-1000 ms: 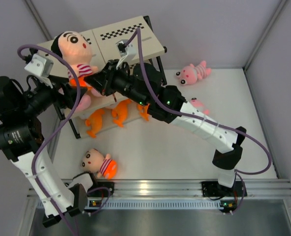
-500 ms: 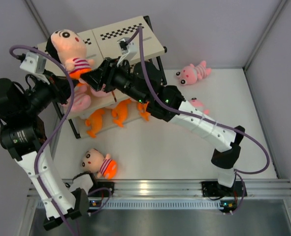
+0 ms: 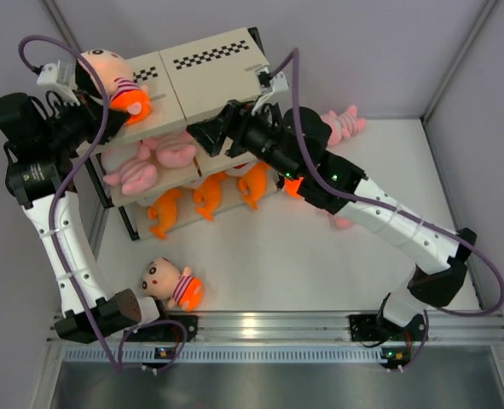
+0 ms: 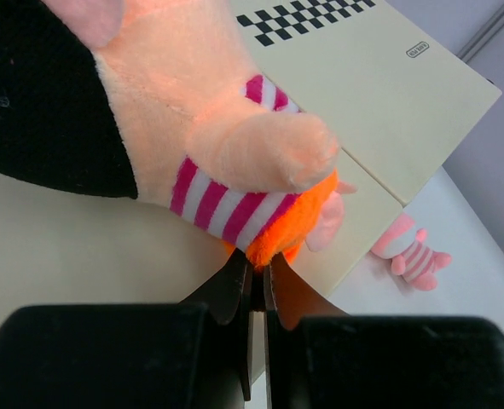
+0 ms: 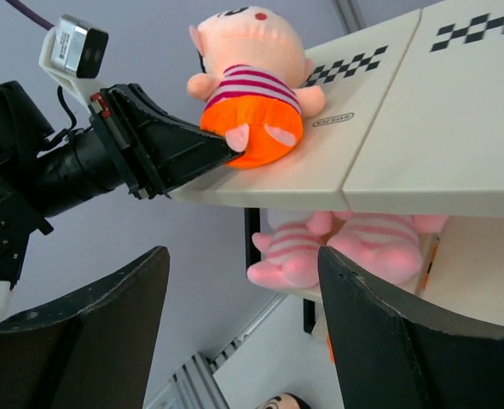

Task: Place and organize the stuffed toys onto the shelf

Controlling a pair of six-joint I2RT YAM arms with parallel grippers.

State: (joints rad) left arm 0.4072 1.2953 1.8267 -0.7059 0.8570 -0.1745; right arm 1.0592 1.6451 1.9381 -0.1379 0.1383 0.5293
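Observation:
A peach-headed doll in a striped shirt rests at the left end of the shelf's top board. My left gripper is shut on its orange bottom, as the right wrist view also shows on the doll. My right gripper hangs open and empty in front of the shelf, right of the doll and apart from it. Two pink striped animals lie on the middle tier, and orange fish on the lowest tier.
A second doll lies on the white floor near the left arm's base. A pink animal lies right of the shelf, partly behind my right arm; another peeks out under that arm. Grey walls close both sides.
My left gripper shut on the doll's orange bottom at the top board's left end. My right gripper let go of it, opened, and drew back to the right.

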